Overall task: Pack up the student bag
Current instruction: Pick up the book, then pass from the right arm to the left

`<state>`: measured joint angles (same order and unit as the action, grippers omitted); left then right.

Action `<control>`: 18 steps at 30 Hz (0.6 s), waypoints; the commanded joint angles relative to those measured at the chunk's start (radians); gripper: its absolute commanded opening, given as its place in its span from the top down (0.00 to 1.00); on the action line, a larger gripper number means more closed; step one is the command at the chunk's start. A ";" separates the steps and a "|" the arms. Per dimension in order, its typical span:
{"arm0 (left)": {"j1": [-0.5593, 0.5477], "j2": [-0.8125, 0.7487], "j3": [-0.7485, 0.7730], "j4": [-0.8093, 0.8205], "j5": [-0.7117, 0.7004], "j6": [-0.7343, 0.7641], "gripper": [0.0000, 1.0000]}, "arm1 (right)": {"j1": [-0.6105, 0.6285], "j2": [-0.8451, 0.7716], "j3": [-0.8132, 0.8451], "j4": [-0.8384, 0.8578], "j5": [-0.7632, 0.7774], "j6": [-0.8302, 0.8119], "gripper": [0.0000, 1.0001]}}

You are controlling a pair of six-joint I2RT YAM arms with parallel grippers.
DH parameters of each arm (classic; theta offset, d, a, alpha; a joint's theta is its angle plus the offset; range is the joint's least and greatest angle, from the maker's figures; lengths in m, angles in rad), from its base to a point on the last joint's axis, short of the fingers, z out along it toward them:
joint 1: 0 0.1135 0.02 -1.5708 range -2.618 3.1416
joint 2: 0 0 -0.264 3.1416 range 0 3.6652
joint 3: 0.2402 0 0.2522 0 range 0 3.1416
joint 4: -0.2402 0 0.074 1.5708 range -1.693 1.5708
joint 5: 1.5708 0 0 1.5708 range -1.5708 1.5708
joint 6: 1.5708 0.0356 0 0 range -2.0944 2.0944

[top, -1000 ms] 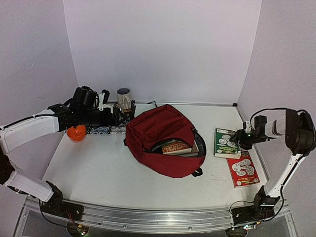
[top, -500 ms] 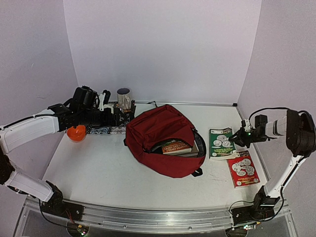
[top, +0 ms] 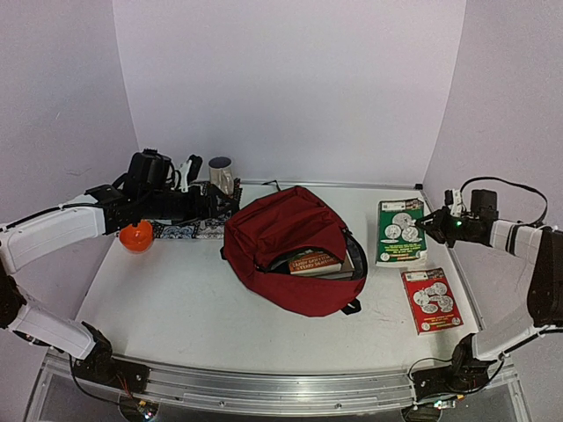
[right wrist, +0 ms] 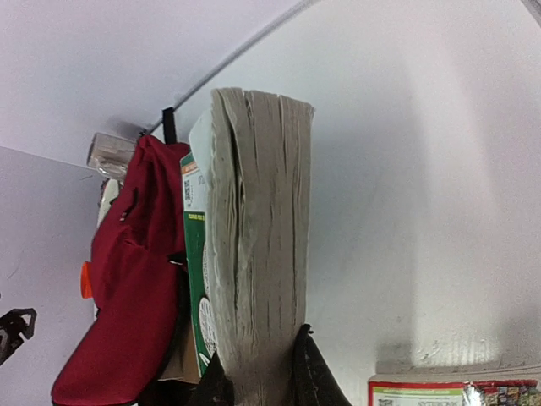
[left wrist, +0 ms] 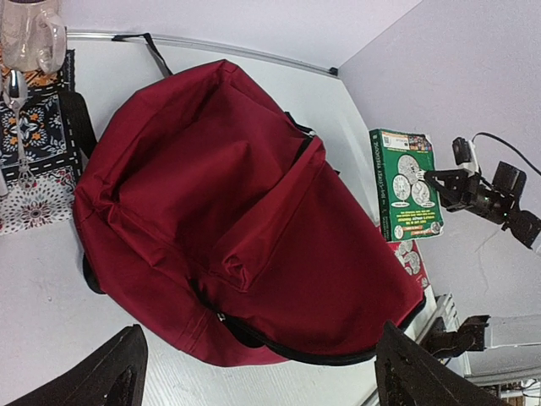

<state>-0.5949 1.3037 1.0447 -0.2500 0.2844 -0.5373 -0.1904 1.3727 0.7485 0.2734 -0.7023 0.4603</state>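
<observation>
From above, the student bag (top: 290, 242) lies mid-table, its mouth gaping toward the right, with a book (top: 312, 261) half hidden inside whose cover lettering is too small to read. The right gripper (top: 431, 222) pinches the right edge of a green book (top: 400, 230) just right of the bag; its cover shows coin pictures, the title illegible. A red book (top: 430, 299) with similar coins lies flat on the table (top: 176, 299) nearer the arms. The left gripper (top: 220, 204) hovers by a mug (top: 221, 174) over a patterned mat (top: 185, 230), its jaws hard to make out here; an orange bowl (top: 136, 236) sits under the arm. The left wrist view looks down on the bag (left wrist: 237, 220): the left gripper (left wrist: 262, 381) stands wide, each dark finger (left wrist: 114, 381) cut off at the lower edge, nothing between them. The green book (left wrist: 406, 194) appears beyond, its print blurred. The right wrist view is filled by the green book's page block (right wrist: 262, 237), clamped narrowly between the right gripper (right wrist: 258, 385) fingers, with the bag (right wrist: 127, 296) behind it and the red book (right wrist: 448, 393) cropped at the bottom.
</observation>
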 commanded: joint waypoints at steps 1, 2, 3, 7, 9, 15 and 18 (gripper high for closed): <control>-0.002 0.006 0.015 0.113 0.078 -0.039 0.05 | 0.063 -0.137 -0.016 0.111 -0.078 0.145 1.00; -0.003 0.010 0.016 0.127 0.089 -0.047 0.05 | 0.079 -0.157 -0.019 0.132 -0.076 0.173 1.00; -0.004 0.015 0.018 0.139 0.098 -0.057 0.05 | 0.096 -0.175 -0.021 0.150 -0.069 0.201 1.00; -0.019 0.030 0.026 0.181 0.119 -0.075 0.05 | 0.198 -0.239 -0.019 0.230 -0.031 0.292 1.00; -0.030 0.038 0.030 0.199 0.127 -0.079 0.04 | 0.277 -0.255 -0.015 0.271 -0.011 0.331 1.00; -0.061 0.051 0.037 0.262 0.147 -0.105 0.03 | 0.458 -0.236 0.038 0.346 0.051 0.393 1.00; -0.081 0.059 0.053 0.294 0.158 -0.109 0.02 | 0.533 -0.206 0.058 0.401 0.074 0.421 1.00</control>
<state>-0.6544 1.3539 1.0448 -0.0581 0.4105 -0.6297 0.2701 1.1556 0.7238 0.4813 -0.6511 0.8054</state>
